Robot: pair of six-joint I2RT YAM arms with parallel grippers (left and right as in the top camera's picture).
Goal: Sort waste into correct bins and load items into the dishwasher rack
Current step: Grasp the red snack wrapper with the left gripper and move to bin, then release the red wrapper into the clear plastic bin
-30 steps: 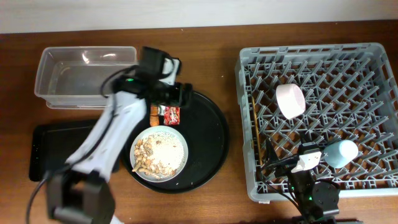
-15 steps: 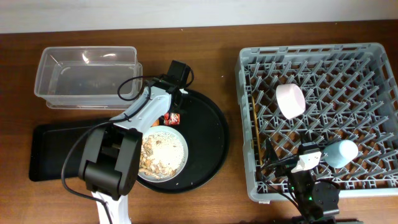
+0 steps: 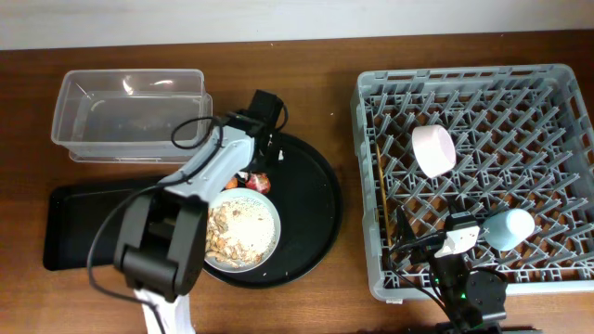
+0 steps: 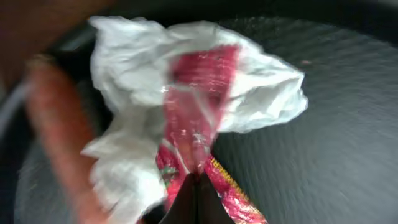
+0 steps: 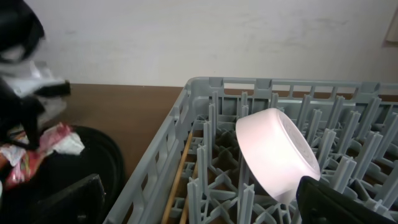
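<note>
Black tray (image 4: 339, 155) backs a crumpled, glossy red-and-white wrapper (image 4: 199, 106).

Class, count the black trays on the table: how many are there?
2. The round black tray sits left of the rack; the rectangular black tray lies further left, beside the clear tub, partly hidden.

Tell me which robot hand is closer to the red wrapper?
Left. The left gripper pinches the wrapper on the round black tray; the right gripper is far off at the rack.
</note>
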